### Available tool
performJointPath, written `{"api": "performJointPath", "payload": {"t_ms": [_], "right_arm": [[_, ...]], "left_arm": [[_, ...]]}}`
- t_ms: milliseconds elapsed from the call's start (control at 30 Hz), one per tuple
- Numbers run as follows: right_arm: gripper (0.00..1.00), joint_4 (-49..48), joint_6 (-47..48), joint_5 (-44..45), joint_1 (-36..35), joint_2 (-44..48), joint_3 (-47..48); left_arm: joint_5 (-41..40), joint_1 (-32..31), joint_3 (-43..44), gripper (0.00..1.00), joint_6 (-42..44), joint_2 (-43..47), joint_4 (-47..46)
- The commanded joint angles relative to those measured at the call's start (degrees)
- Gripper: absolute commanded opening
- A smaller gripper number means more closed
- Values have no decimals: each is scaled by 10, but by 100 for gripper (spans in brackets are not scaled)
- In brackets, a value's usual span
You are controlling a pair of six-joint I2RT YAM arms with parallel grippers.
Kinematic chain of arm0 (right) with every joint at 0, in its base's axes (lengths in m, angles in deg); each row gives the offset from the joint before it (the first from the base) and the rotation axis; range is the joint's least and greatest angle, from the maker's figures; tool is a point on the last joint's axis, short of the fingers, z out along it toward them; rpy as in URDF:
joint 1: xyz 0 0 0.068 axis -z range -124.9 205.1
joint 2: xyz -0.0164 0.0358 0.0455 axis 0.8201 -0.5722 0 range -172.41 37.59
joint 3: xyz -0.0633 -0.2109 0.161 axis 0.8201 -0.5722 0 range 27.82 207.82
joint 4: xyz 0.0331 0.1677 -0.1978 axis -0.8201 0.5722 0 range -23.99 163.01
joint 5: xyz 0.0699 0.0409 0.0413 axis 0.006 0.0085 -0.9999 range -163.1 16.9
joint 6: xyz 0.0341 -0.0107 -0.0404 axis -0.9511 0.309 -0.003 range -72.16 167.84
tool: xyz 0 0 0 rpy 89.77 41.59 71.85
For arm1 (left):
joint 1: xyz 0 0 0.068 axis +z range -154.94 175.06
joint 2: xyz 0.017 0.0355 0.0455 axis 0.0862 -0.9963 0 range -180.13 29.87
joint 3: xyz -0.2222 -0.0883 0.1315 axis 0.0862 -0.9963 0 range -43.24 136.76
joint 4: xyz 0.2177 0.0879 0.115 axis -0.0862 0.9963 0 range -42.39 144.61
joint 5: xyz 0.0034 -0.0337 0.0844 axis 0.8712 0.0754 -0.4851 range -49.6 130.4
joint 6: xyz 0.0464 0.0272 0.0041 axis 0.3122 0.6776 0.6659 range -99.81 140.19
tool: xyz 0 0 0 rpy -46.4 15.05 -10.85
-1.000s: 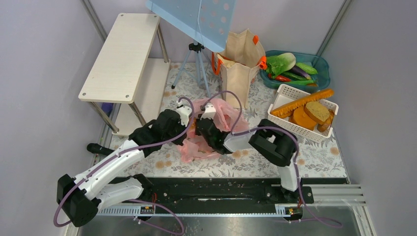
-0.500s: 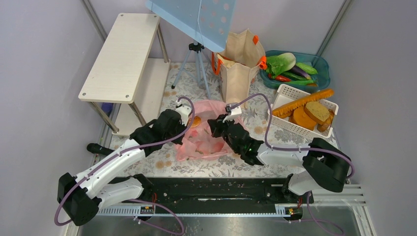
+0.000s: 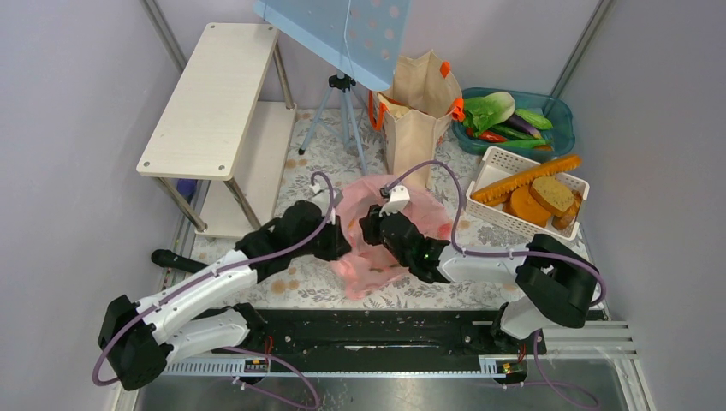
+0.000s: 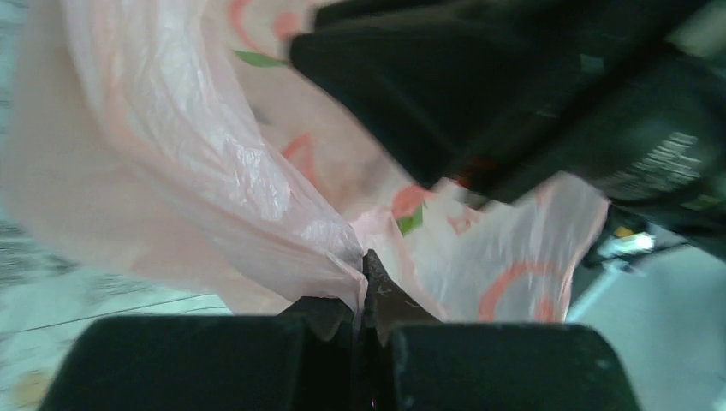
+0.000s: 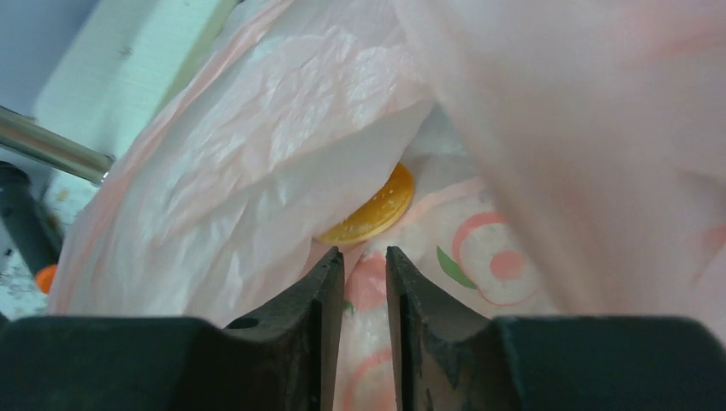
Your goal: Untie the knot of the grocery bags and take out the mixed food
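The pink grocery bag (image 3: 389,257) lies crumpled in the middle of the floral table, its mouth pulled up between my two arms. My left gripper (image 3: 340,245) is at the bag's left edge, shut on a gathered fold of pink film (image 4: 338,257). My right gripper (image 3: 371,229) reaches into the bag from the right. Its jaws (image 5: 364,253) stand a narrow gap apart with nothing pinched between them. Just beyond its fingertips, inside the bag, lies a flat orange-yellow round food piece (image 5: 371,211). Any other food in the bag is hidden by the plastic.
A beige tote (image 3: 418,116) stands behind the bag. To the right are a teal tub of toy vegetables (image 3: 552,116) and a white basket of bread (image 3: 501,163). A white shelf unit (image 3: 214,94) and a tripod (image 3: 342,107) stand at the back left.
My right arm swung out to the right, then its gripper pushed left into the bag's mouth. My left gripper moved right and nearer with the film, and the bag now stands wider.
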Motion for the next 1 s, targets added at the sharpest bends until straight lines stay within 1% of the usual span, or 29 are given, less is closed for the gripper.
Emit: {"api": "performJointPath", "payload": {"t_ms": [0,33,67,100,133,167,233,300,367,433,567,633,700,767,867,967], "right_arm": [[35,74,-20,36,4,40,-3],[36,96,-17,36,8,52,-7],[36,114,-10,35,11,64,-11],[37,134,-1,35,12,76,-17],[37,147,10,37,12,88,-24],[39,159,15,40,12,102,-31],[40,176,20,44,13,122,-48],[44,187,18,40,12,138,-67],[46,198,-3,37,13,149,-81],[49,198,-26,30,13,156,-95],[55,193,-63,18,12,151,-105],[58,190,-76,21,13,147,-108],[63,186,-84,27,13,143,-111],[67,186,-87,30,12,139,-111],[70,189,-86,30,13,140,-110],[72,190,-91,34,13,142,-115]], "left_arm": [[45,-72,-17,0,-175,3,-169],[30,-87,-8,0,-181,-5,-170],[21,-97,-2,3,-185,-11,-170],[17,-102,2,10,-186,-16,-169],[14,-103,5,19,-185,-19,-160],[1,-104,9,32,-180,-19,-142],[-56,-104,26,57,-157,-11,-88],[-109,-103,47,76,-126,-8,-32],[-144,-102,66,90,-100,-11,4],[-168,-101,76,98,-80,-21,13],[-167,-82,105,99,-45,-67,-2],[-166,-78,122,99,-14,-91,-15],[-146,-68,142,99,27,-126,-20],[-167,-64,159,99,54,-176,-5],[-197,-53,163,99,80,-220,-2],[-181,-31,146,96,80,-239,-35]]}}
